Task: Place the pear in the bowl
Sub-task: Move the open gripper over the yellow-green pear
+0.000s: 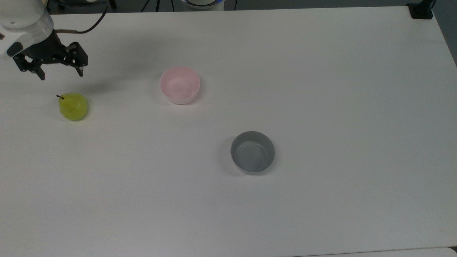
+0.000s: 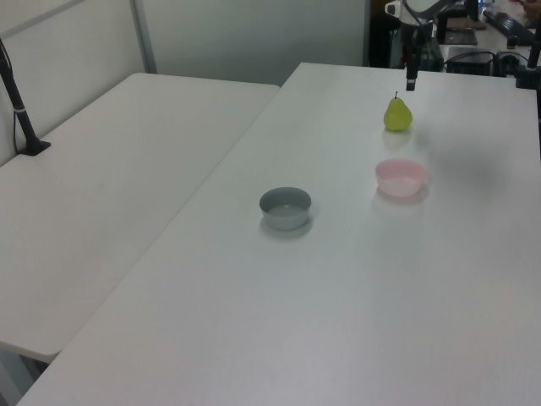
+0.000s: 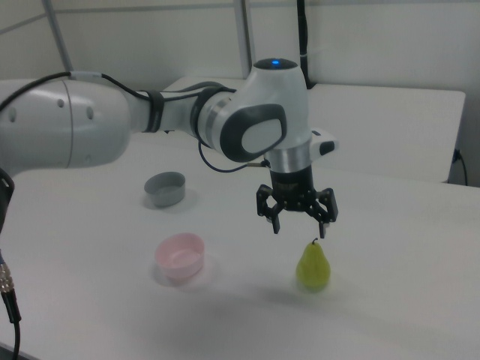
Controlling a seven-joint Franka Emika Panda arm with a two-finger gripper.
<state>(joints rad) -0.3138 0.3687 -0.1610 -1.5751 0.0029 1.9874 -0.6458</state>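
A small yellow-green pear point(image 1: 73, 106) with a short dark stem stands upright on the white surface. A round, pale pink bowl point(image 1: 179, 85) sits empty, well apart from it.

Grey bowl point(image 1: 252, 152) sits upright on white table point(image 1: 321, 214), well apart from gripper point(image 1: 61, 73), twd the top view's lower right of it; nothing inside. Black clamp point(image 1: 421, 10) at table corner, far across from gripper at the top view's upper right. 2nd white table point(image 2: 110, 194) adjoins, well to the left view's left of gripper, w/ black post point(image 2: 21, 110) at its edge.
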